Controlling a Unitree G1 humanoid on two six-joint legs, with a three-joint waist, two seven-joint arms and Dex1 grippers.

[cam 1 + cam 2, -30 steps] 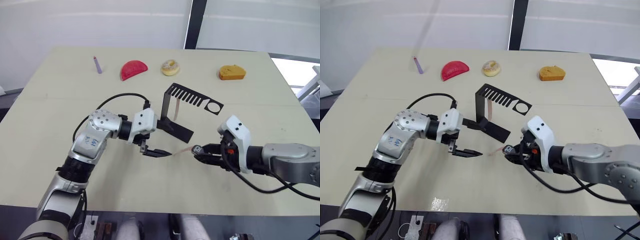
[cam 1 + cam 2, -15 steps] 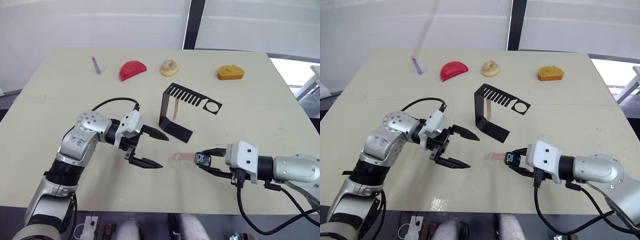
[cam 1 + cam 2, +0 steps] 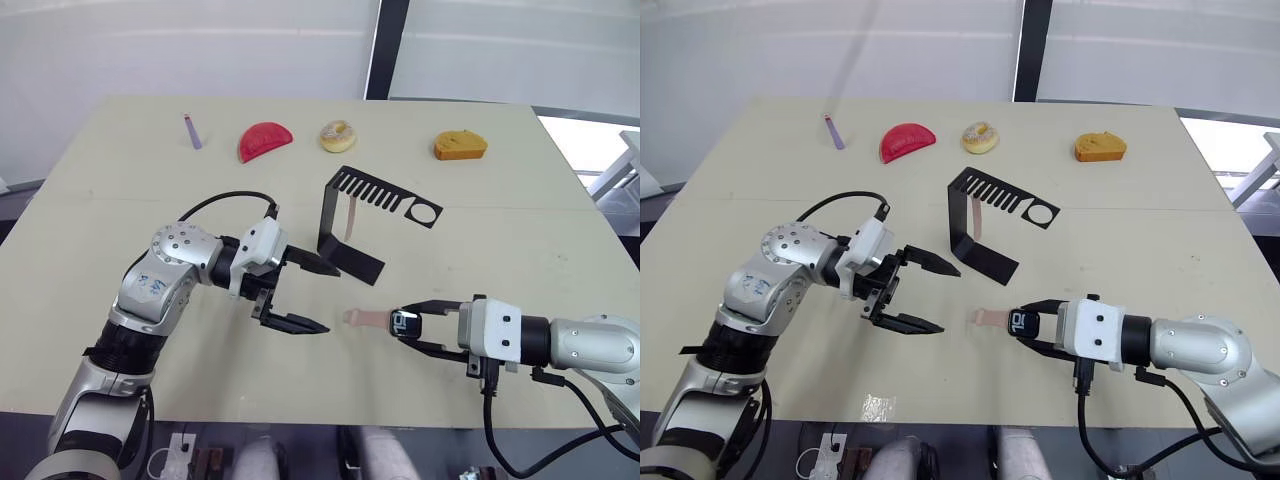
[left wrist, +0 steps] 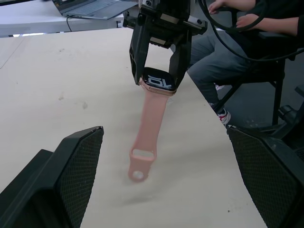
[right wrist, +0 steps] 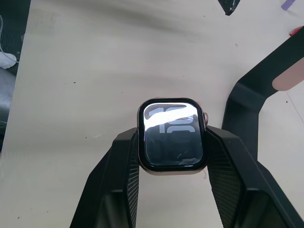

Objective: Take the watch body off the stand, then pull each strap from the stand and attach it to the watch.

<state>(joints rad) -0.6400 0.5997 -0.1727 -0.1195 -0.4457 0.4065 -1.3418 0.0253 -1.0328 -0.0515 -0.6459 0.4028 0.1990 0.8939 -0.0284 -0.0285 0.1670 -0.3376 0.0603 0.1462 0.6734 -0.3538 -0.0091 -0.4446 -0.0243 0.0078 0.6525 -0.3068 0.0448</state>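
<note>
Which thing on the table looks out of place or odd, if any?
Nothing looks damaged or spilled. The right hand holds the watch body with one pink strap attached; the second strap hangs in the stand. The left hand is open.

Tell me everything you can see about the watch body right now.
The watch body is a small rounded-square case with a rosy metallic rim and a glossy dark screen showing white digits. The right gripper holds it by its sides, screen up, well above the table. One pink strap is attached, trailing toward the open left gripper.
</note>
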